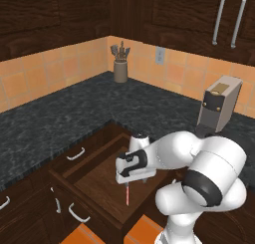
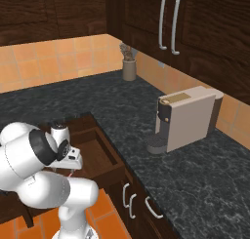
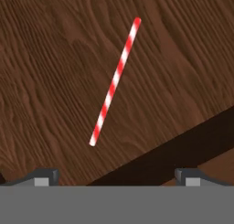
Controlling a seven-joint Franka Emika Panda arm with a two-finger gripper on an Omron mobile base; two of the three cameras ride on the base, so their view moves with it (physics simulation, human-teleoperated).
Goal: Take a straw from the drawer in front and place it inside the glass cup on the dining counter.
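Note:
The drawer (image 1: pixel 94 176) stands pulled out below the black worktop, its plain wood bottom (image 3: pixel 55 81) bare except for the straw. The red-and-white striped straw (image 3: pixel 115 81) lies flat on that bottom, slanting away from the hand; a short length of it (image 1: pixel 127 194) shows under the hand. My gripper (image 3: pixel 116 177) hovers just above the drawer, open, with its two fingertips (image 3: pixel 45 175) spread wide and nothing between them. The straw's near end lies a little ahead of the gap. A dark drawer wall (image 3: pixel 173 147) runs close by. The glass cup and the dining counter are out of view.
Black speckled granite worktop (image 1: pixel 64 113) wraps around the drawer. A beige coffee machine (image 2: pixel 185 118) stands on it to the right, a utensil holder (image 1: pixel 120 68) in the far corner. Closed drawers and doors with silver handles (image 1: pixel 77 213) sit below; wall cabinets (image 2: pixel 171 23) hang above.

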